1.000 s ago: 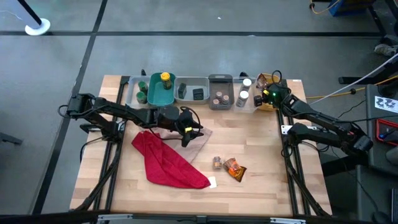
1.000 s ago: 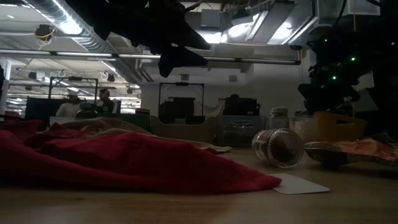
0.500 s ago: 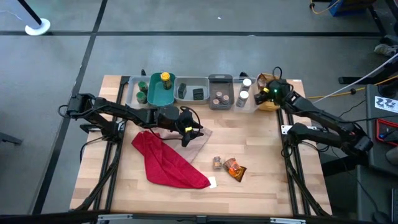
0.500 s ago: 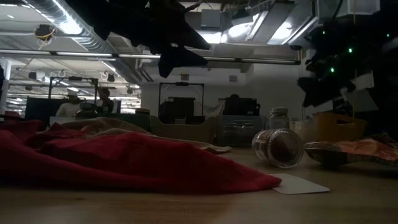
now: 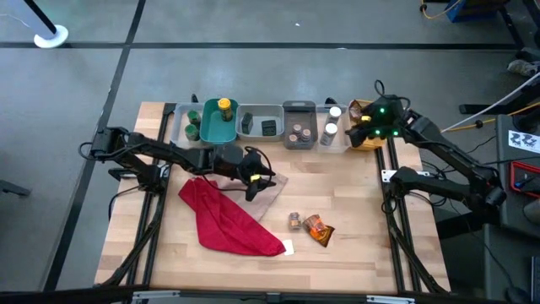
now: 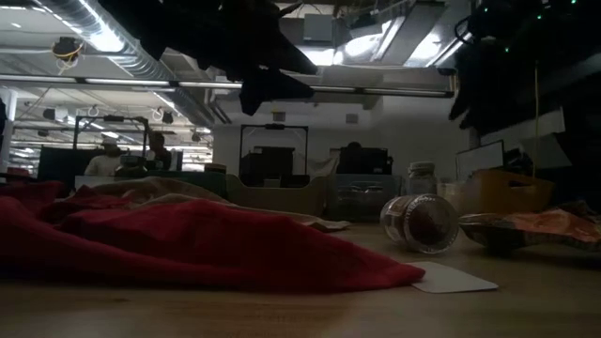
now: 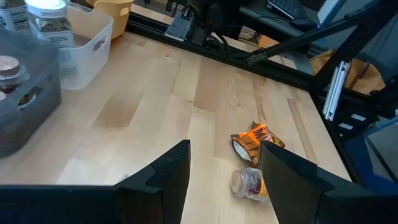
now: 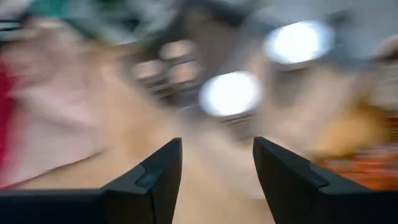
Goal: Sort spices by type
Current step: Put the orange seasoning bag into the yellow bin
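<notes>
Red cloth beside small brown jar and packet (both grippers' fingers parted, empty).

bins: row along table's far edge | jar beside packet: table's near-right | cloth: left of them

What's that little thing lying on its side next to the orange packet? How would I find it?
Start at the red cloth on the wooden table and look just past its right edge. Two loose items lie there, away from the bins: a crinkly orange packet and, against its left side, the small brown jar. It is round, see-through and tipped over.
</notes>
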Robot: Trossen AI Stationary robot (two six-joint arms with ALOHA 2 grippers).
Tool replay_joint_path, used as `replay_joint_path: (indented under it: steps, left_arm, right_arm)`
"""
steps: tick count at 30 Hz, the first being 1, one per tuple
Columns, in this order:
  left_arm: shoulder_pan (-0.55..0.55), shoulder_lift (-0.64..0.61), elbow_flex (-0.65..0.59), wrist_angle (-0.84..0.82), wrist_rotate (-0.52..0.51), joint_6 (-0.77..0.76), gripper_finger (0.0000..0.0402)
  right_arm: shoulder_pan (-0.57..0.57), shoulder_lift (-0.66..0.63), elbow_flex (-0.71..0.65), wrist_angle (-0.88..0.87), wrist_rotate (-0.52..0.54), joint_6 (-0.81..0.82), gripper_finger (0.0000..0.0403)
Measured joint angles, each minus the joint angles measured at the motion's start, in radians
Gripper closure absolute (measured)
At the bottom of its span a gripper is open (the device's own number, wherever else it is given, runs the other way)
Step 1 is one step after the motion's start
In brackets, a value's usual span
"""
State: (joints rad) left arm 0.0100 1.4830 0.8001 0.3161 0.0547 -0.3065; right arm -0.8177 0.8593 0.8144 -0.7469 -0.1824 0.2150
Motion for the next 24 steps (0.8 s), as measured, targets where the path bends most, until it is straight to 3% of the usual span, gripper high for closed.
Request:
replay_joint_path:
  steps: [4,6,8,12,24]
  left_arm:
    - [-0.014,0.000,0.000,-0.002,0.000,0.019,0.0221]
    - [-0.021,0.000,0.000,-0.009,0.000,0.042,0.0221]
    - [-0.026,0.000,0.000,-0.023,0.000,0.062,0.0221]
    - [-0.030,0.000,0.000,-0.042,0.000,0.074,0.0221]
    - [-0.030,0.000,0.000,-0.053,0.000,0.073,0.0221]
  right_arm:
    - [0.008,0.000,0.004,-0.035,-0.304,0.062,0.0205]
    - [0.042,0.000,0.004,-0.060,-0.382,0.072,0.0205]
    - [0.099,0.000,0.004,-0.086,-0.395,0.097,0.0205]
    - [0.258,0.000,0.004,-0.102,-0.321,0.180,0.0205]
    - [0.846,0.016,0.003,-0.037,0.074,0.498,0.0205]
